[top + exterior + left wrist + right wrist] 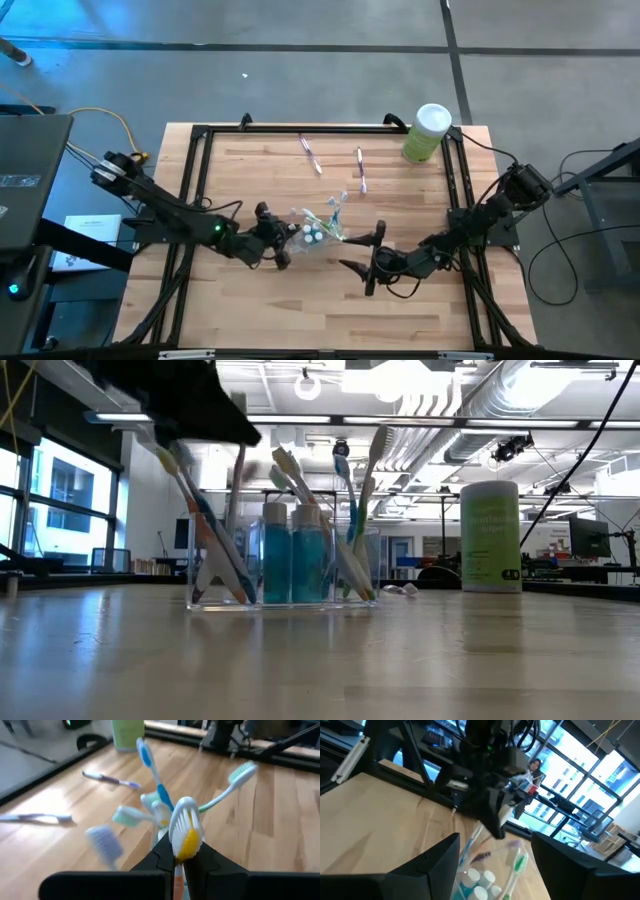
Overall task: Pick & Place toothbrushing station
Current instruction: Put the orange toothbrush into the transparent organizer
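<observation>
A clear plastic cup stands mid-table. It holds several toothbrushes and small teal bottles with white caps, and it also shows in the low view. My left gripper is at the cup's left side, shut on a toothbrush with a white-and-yellow head. My right gripper is open and empty to the right of the cup, its fingers wide apart and pointing at it. Two more toothbrushes lie flat on the table farther back. My left gripper pinches the toothbrush between its two fingers on the handle just below the bristle head. It comes from the table's left side, above the cup. The brush slants down, with its lower end inside the cup.
A light-green canister with a white lid stands at the far right corner. A black frame runs round the table's edges. Bare wood lies toward the near edge.
</observation>
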Available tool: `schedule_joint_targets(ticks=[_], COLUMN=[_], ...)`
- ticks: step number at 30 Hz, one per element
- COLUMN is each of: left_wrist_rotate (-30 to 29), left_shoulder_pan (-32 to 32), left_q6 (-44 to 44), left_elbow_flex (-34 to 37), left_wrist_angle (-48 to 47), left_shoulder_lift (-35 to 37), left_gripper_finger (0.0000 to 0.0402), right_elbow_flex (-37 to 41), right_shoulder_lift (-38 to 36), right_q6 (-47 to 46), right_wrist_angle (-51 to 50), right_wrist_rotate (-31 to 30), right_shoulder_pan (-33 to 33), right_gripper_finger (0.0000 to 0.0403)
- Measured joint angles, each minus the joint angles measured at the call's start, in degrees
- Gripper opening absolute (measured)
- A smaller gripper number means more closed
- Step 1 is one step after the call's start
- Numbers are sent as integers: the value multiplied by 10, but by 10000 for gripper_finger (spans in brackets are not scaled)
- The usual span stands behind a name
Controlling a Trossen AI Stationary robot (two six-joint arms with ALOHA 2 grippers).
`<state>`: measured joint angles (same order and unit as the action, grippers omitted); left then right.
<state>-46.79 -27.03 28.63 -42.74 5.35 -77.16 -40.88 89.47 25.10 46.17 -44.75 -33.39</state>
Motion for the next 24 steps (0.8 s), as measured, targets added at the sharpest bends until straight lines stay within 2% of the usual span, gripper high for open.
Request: schedule_joint_targets(ticks=[5, 12, 24], left_wrist_rotate=[20, 16, -25], left_shoulder_pan=[8, -7, -43], left_q6=[18, 20, -23], left_elbow_flex=[0, -1, 0], left_wrist_angle=[9, 15, 18], left_shoulder_lift=[-30, -43, -43], left_gripper_finger=[19, 21, 33], right_elbow_flex=[0, 0, 0], right_shoulder_lift=[0, 0, 0], right_q6=[-10, -11, -15], right_wrist_angle=[-7, -10, -24], right_wrist_rotate=[-37, -46, -60], right_shoulder_pan=[0, 0, 0], right_gripper_finger=[239, 239, 239])
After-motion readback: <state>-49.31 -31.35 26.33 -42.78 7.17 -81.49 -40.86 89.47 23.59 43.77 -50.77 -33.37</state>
